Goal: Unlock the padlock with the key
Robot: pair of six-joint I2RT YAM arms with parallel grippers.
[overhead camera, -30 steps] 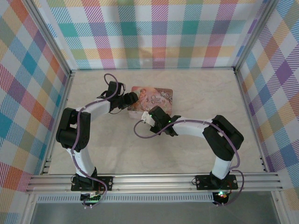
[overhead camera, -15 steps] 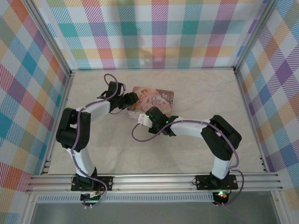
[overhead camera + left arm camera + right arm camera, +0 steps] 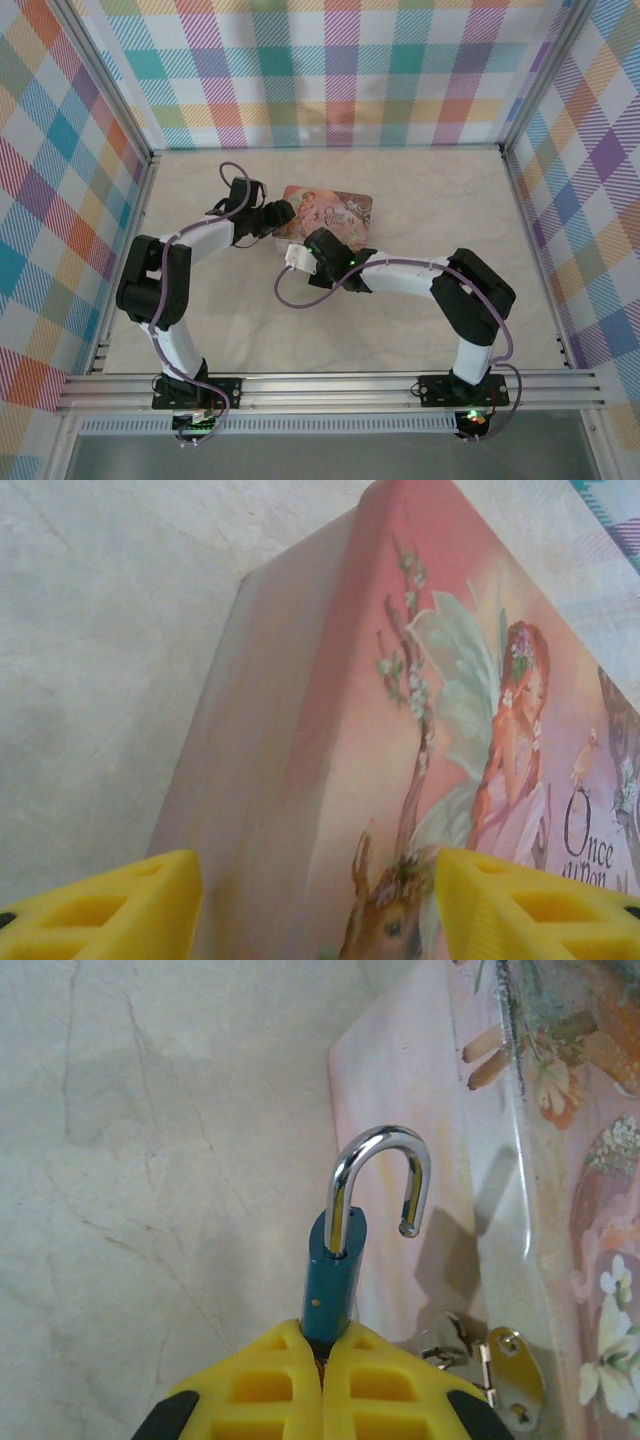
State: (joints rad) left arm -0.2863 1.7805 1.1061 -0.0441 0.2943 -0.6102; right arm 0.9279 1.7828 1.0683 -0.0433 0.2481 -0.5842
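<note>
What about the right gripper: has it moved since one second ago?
Yes. In the top view the right gripper, shut on the padlock, has shifted left, farther from its own base on the near rail.

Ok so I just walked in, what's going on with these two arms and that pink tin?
The right pincer is shut on the teal body of the padlock, holding it beside the pink tin. The silver shackle is swung open, with its free end loose and hooked through nothing. The tin's metal hasp sits apart from it. The left pincer straddles a corner of the tin, one finger to each side; whether it actually grips is unclear. The lock looks already open and off the tin.
</note>
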